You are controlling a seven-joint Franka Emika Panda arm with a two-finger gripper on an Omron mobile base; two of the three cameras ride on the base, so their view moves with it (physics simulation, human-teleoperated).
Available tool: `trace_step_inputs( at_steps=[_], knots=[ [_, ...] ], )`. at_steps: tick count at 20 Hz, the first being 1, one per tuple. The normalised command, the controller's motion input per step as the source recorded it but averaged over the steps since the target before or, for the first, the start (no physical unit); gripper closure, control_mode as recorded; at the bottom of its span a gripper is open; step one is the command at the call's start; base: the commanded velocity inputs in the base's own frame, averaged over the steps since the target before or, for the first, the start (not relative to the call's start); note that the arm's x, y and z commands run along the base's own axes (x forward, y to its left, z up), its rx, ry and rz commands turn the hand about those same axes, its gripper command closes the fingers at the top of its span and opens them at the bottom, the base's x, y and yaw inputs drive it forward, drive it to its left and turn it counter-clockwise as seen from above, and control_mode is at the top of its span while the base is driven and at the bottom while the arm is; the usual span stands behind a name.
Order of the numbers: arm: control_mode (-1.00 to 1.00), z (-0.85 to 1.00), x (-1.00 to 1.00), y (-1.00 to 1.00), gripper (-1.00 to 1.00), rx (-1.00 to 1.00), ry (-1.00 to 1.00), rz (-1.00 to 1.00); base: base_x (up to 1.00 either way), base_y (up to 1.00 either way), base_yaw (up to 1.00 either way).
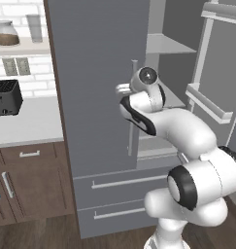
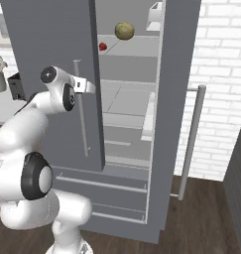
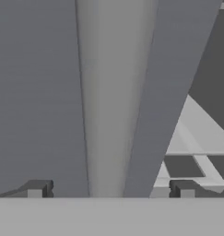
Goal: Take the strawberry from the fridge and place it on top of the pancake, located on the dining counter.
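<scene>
**Open gripper at the fridge door handle, strawberry on an upper shelf**

In the left base view, on the far left a black toaster [image 1: 6, 97] stands on the pale counter [image 1: 27, 127] over brown cabinets, and a jar [image 1: 6, 33] sits on a shelf above. Next comes the fridge [image 1: 90, 97], its left door closed and its right door swung open, with two drawers at the bottom. The white arm reaches up to the vertical bar handle [image 1: 132, 112] of the left door.

In the right base view the arm is at the left, and its hand is at the same handle [image 2: 81, 109]. To the right of the door edge, on an upper shelf inside the fridge, lies the strawberry [image 2: 102, 46]. Just beside it, further right, is an olive-green round fruit [image 2: 124, 31]. They are near but not touching. The open right door carries its own long handle [image 2: 191, 141].

In the hand view the gripper [image 3: 111, 189] is spread wide and holds nothing. The pale bar of the handle [image 3: 111, 101] rises between the two finger tips [image 3: 37, 189]; I cannot tell whether they touch it.
</scene>
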Motion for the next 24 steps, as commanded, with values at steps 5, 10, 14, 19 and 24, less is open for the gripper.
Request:
trace_step_inputs(
  at_steps=[5,10,14,19,24],
  knots=[
    [-1.00,0.00,0.62,0.04,-1.00,0.00,0.00,0.00,0.00,0.00,0.00],
    [-1.00,-0.07,0.61,0.09,1.00,0.00,0.00,0.00,0.00,0.00,0.00],
    [-1.00,-0.07,0.22,0.06,1.00,0.00,0.07,0.00,0.00,0.00,0.00],
    [-1.00,0.00,-0.48,0.09,1.00,0.00,0.01,0.00,0.00,0.00,0.00],
    [-1.00,0.00,-1.00,0.35,1.00,0.01,-0.02,0.00,0.00,0.00,0.00]
  ],
)
